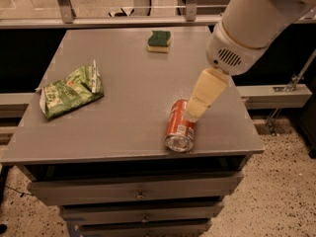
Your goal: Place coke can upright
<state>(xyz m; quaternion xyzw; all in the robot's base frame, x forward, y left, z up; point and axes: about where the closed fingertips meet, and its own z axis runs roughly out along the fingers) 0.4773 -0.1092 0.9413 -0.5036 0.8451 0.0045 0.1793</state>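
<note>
The coke can (pixel 179 127) lies on its side near the front right of the grey table (pixel 128 93), its silver end facing the front edge. It is red with white script. My gripper (pixel 195 113) comes in from the upper right on a white arm. Its cream finger hangs just above the can's far right side. I see only one finger from this angle.
A green chip bag (pixel 70 91) lies at the table's left. A green and yellow sponge (pixel 159 40) sits near the back edge. Drawers are below the tabletop. A railing runs behind the table, with speckled floor to the right.
</note>
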